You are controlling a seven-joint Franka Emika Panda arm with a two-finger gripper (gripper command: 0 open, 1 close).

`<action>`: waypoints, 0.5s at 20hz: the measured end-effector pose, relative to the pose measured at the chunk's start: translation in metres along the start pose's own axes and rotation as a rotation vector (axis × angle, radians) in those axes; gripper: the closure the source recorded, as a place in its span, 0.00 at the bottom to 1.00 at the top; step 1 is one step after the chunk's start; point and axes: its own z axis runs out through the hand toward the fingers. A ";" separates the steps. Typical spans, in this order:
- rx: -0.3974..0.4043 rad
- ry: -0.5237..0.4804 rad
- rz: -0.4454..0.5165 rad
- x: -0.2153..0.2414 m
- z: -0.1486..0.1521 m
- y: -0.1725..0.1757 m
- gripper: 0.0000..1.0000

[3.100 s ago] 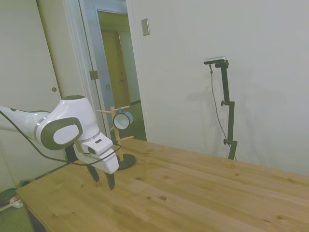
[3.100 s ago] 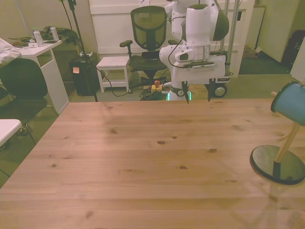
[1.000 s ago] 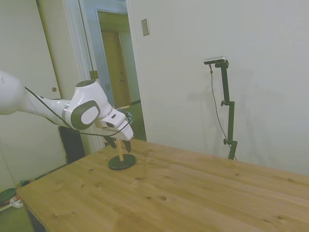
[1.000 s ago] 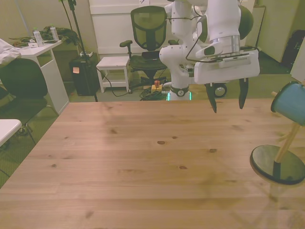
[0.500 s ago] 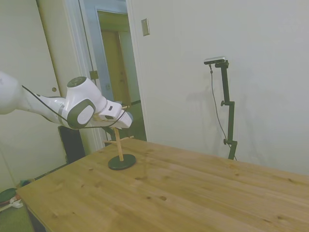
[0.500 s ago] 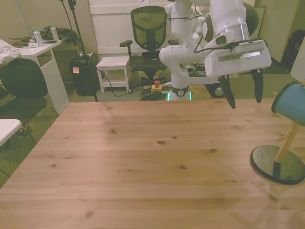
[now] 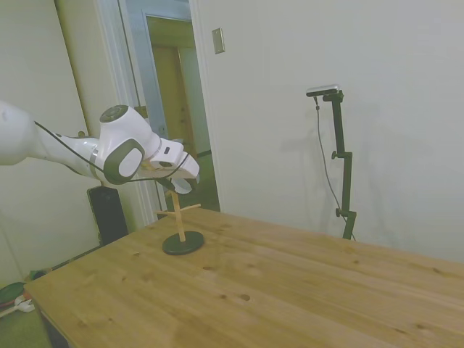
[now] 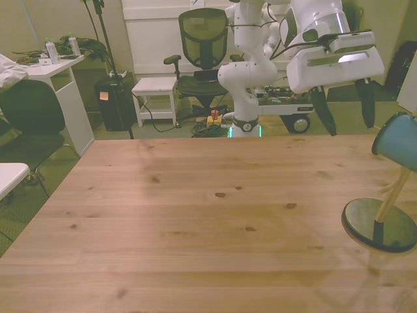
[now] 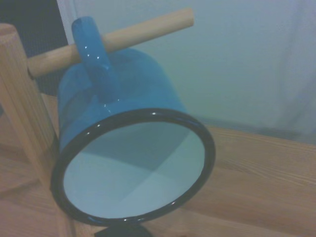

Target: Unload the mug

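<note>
Hovering gripper (image 8: 343,115) above table (image 8: 195,222), fingers wide apart, empty, just beside mug (image 9: 123,143). Mug hanging by handle on peg (image 9: 123,37) of rack (image 8: 380,222), at front view's right edge.

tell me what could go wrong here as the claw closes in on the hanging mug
1. The mug hangs by its handle on a wooden peg; pulling sideways rather than along the peg could snag it and tip the mug tree.
2. The open claw is close to the tree; a finger may knock the post.
</note>
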 end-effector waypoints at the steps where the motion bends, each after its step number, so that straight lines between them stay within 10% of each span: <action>1: 0.001 0.001 -0.001 0.001 0.000 0.000 0.00; 10: 0.029 0.055 0.003 0.008 0.000 0.000 0.00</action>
